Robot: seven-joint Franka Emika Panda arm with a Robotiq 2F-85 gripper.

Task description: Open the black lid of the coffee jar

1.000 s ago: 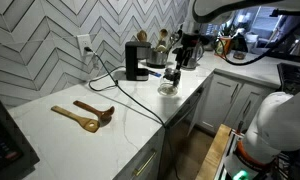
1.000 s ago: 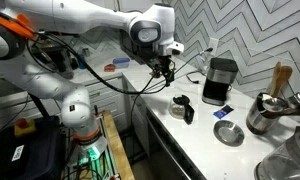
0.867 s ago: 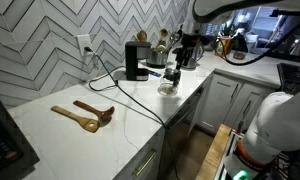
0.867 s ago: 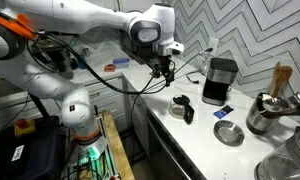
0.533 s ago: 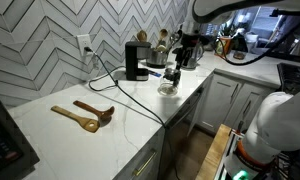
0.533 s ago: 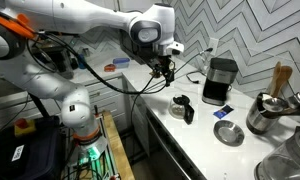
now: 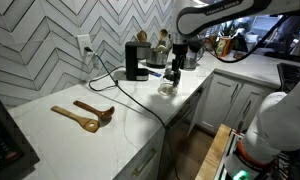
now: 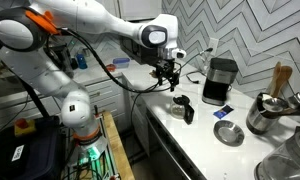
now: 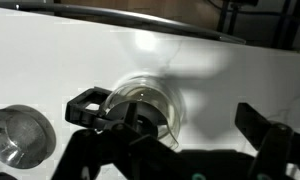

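Note:
The coffee jar (image 8: pixel 182 109) is a small clear glass jar standing on the white counter in front of the black appliance. Its dark top, the black lid (image 8: pixel 180 100), sits on it. The jar also shows in an exterior view (image 7: pixel 168 85) and in the wrist view (image 9: pixel 142 106). There it is seen from above as a round glass rim; the lid is not clear. My gripper (image 8: pixel 171 76) hovers just above the jar. In the wrist view the gripper (image 9: pixel 172 110) is open and empty, with the jar close to the left finger (image 9: pixel 89 104).
A black box-shaped appliance (image 7: pixel 136 62) stands at the wall with a cable across the counter. Wooden utensils (image 7: pixel 87 114) lie on the counter. A small round metal dish (image 8: pixel 228 133) and a pot (image 8: pixel 264 113) are nearby. The counter edge (image 7: pixel 180 120) is close.
The arm has swung and the gripper has moved a little down and toward the jar. The jar has not moved.

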